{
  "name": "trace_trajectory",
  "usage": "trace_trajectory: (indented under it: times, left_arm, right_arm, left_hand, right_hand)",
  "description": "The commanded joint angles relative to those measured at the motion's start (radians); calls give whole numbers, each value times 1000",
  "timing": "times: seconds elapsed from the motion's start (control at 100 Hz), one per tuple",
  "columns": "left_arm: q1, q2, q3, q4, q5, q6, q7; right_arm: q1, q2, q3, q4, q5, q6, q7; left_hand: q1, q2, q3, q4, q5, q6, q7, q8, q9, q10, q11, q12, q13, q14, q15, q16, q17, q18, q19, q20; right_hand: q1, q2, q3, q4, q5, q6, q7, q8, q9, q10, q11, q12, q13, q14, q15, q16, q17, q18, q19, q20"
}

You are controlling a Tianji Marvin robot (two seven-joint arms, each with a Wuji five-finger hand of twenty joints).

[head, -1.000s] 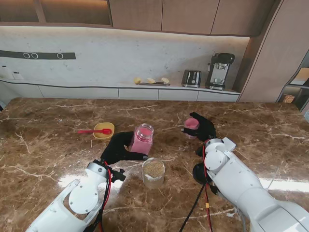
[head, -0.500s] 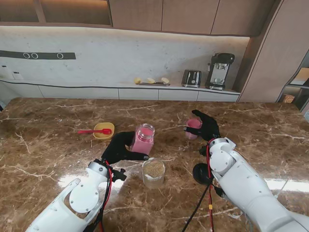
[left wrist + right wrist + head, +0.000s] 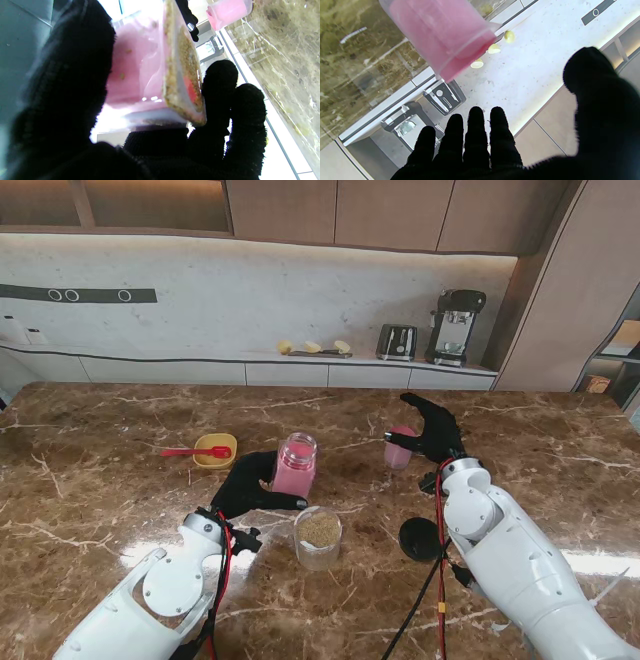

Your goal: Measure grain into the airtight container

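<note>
Left hand [image 3: 248, 483] fingers gripping pink jar [image 3: 295, 466], grain lining its base; right hand [image 3: 430, 430], fingers spread, hovering beside cup [image 3: 399, 448]; grain glass [image 3: 318, 537] waiting near jar.

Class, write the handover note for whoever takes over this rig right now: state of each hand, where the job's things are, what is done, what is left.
Left hand: shut on the pink jar, lid off, a thin layer of grain at its base.
Right hand: open, beside the pink cup, not gripping it in the wrist view.
The clear container with grain stands nearer to me than the jar. A black lid lies to its right. The yellow bowl with the red spoon sits to the left.
Done: jar gripped and open.
Left: probably measuring more grain and closing the jar.
</note>
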Motion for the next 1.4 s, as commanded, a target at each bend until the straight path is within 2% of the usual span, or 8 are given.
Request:
trace_trajectory:
  times: [0.0, 0.25, 0.45, 0.55, 0.69, 0.84, 1.11, 1.39]
  left_arm:
    - [-1, -4, 3, 9, -9, -7, -6]
    - [-14, -7, 6, 39, -35, -44, -14]
    - [-16, -4, 3, 54, -49, -66, -28]
    - [-14, -3, 1, 53, -50, -71, -32]
    - [-12, -2, 1, 49, -49, -75, -35]
    - [-9, -1, 1, 47, -47, -77, -36]
    - [4, 1, -3, 30, -43, -63, -38]
    - [14, 1, 0, 17, -38, -52, -31]
  right_arm:
    - [-14, 12, 15, -27, -13, 11, 16]
    - [-66, 53, 98, -131, -170, 121, 26]
    - [-100, 96, 140, -179, -340, 249, 85]
    - [-114, 116, 148, -200, -416, 321, 137]
    - [-123, 140, 143, -222, -483, 422, 254]
    - [-119, 161, 122, -217, -553, 467, 335]
    - [-135, 185, 99, -245, -615, 503, 483]
    - [-144, 193, 84, -243, -608, 496, 538]
  left_hand:
    - [230, 452, 491, -1, 144, -381, 692, 13, 127, -179, 158, 56, 11, -64, 25, 3, -18, -13, 27, 11]
    - [234, 462, 486, -3, 143, -387, 692, 12, 126, -186, 159, 48, 7, -67, 15, 3, -20, -11, 22, 13]
    - [237, 464, 488, 0, 142, -385, 691, 11, 124, -189, 159, 43, 4, -68, 8, 3, -23, -12, 17, 14]
    - [238, 465, 489, 3, 142, -387, 691, 10, 122, -190, 159, 41, 3, -68, 6, 3, -25, -12, 14, 14]
    - [241, 471, 491, 8, 152, -389, 696, 10, 119, -190, 161, 35, -1, -66, 3, 5, -28, -13, 10, 15]
    - [244, 473, 493, 14, 157, -389, 698, 8, 114, -193, 165, 31, -4, -67, 2, 8, -32, -13, 6, 16]
    - [243, 468, 499, 15, 160, -387, 699, 4, 116, -189, 173, 26, -3, -65, 5, 13, -33, -14, 7, 22]
    - [238, 461, 508, 9, 163, -387, 700, 1, 121, -188, 175, 27, 1, -67, 7, 13, -28, -16, 8, 26]
  right_hand:
    - [-48, -3, -2, 30, -11, -18, -21, -13, -24, -2, -17, -15, -20, -3, 0, -5, -12, -14, -2, 31]
    - [16, 47, 53, 18, 29, -1, 37, 19, -5, 19, 11, -8, 43, 32, 28, 7, 47, 22, 86, 75]
    - [33, 2, 142, -11, 50, 19, 89, 51, -5, 46, 27, -15, 98, 92, 34, 3, 125, 84, 168, 75]
    - [35, -7, 126, -15, 47, 39, 88, 57, 2, 81, 17, -30, 170, 169, 15, -12, 188, 172, 230, 50]
    - [18, 3, -23, 18, 1, 69, 45, 53, -26, 105, -5, -44, 194, 216, -16, -26, 256, 245, 311, -21]
    - [-73, -2, 10, 34, -10, 86, 39, 58, -6, 115, 8, -31, 258, 242, 7, -7, 348, 298, 422, -68]
    - [-257, -6, 127, 29, 2, 103, 101, 131, 80, 115, 93, 80, 398, 236, 158, 113, 504, 291, 632, -141]
    - [-264, -7, 135, 23, 12, 101, 108, 166, 142, 94, 151, 136, 492, 215, 246, 164, 614, 245, 735, -170]
